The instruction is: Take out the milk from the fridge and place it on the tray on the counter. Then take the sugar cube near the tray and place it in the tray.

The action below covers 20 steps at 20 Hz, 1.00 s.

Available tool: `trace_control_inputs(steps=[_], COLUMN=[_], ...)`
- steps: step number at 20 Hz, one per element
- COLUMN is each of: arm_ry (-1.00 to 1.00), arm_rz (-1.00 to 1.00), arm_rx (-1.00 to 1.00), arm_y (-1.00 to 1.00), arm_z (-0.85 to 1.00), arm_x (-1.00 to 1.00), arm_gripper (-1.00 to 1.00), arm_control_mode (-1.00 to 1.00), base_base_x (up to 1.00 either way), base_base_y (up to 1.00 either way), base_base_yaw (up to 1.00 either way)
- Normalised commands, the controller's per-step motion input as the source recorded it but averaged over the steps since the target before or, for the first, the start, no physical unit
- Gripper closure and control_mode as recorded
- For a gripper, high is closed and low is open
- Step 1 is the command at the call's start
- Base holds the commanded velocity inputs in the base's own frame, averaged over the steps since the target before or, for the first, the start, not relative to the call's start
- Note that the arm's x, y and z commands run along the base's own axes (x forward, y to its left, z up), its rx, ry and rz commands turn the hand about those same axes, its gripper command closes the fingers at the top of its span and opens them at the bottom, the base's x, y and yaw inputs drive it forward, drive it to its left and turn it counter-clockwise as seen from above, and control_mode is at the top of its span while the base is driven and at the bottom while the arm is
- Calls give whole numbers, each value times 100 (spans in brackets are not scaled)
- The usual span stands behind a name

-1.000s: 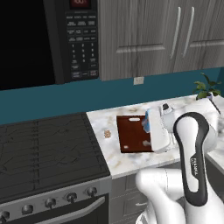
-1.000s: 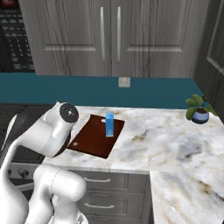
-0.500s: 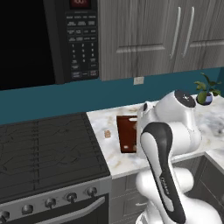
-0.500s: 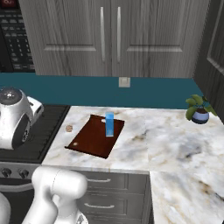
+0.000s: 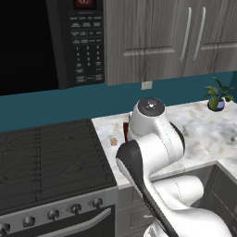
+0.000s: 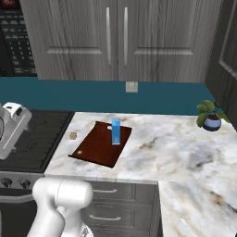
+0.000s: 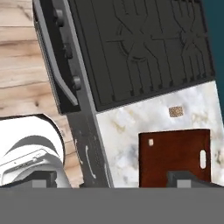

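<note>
The blue milk (image 6: 115,131) carton stands upright on the far part of the dark reddish-brown tray (image 6: 99,147), which lies on the marbled counter (image 6: 176,148). The tiny tan sugar cube (image 6: 73,136) rests on the counter just left of the tray, between it and the stove; it also shows as sugar cube (image 5: 113,140) and sugar cube (image 7: 176,111). My gripper (image 7: 111,181) is open with nothing between its tips, and hangs high above the counter, looking down on the tray (image 7: 175,153) and cube. My arm hides most of the tray (image 5: 126,131) in the left base view. The fridge is out of view.
A black stove top (image 6: 41,134) adjoins the counter on the left, with its knobs (image 5: 96,202) along the front. A microwave (image 5: 83,41) and grey wall cabinets (image 6: 115,37) hang above. A small potted plant (image 6: 210,118) stands at the counter's far right.
My arm has swung left, away from the milk and tray toward the stove side, and the hand has risen. The milk stays standing on the tray. The gripper stays open.
</note>
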Motion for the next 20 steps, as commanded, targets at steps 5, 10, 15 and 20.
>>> trace_control_inputs(steps=[5,10,15,20], arm_ry=[1,0,8,14], arm_rz=[0,0,0,0], arm_rx=[-29,-20,-11,-13], arm_y=[8,13,2,0], arm_z=[0,0,-9,-29], arm_x=[0,4,32,34], arm_gripper=[-100,-100,-100,-100], arm_control_mode=[-100,-100,-100,-100], base_base_x=[0,0,0,0], base_base_y=[0,0,0,0], base_base_yaw=[0,0,0,0])
